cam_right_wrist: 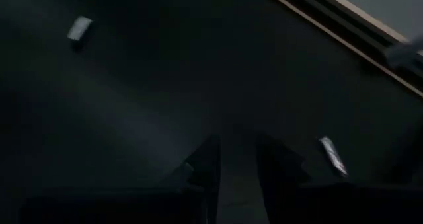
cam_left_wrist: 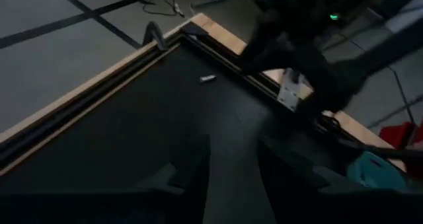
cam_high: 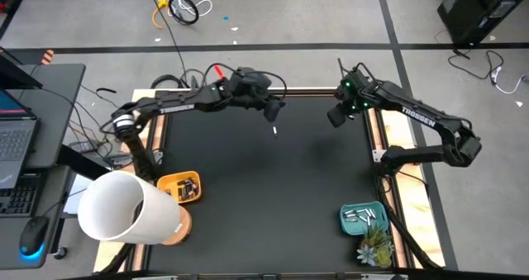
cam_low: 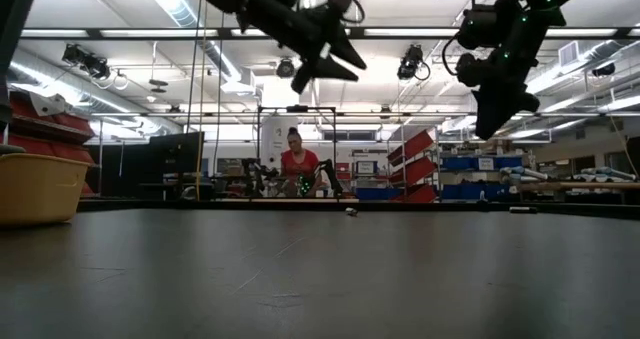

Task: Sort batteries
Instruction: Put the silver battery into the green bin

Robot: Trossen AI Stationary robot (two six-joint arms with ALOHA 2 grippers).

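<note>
Hovering above the far side of the dark bench [cam_high: 248,197], the left claw [cam_high: 271,111] is spread and empty over a loose white battery [cam_high: 274,130]. Likely the pick-up step; next, it must descend and pinch it.

The right claw [cam_high: 337,115] waits at the far right, narrowly parted.

Both arms raised, left gripper [cam_high: 273,112] and right gripper [cam_high: 336,116] with fingers parted.

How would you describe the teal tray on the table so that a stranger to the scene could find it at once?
Start from the black table seen from above and go to its near right corner, below the right arm. The teal tray sits there beside a small green plant. Unlike the orange tray at the left edge, it holds pale silver batteries.
</note>
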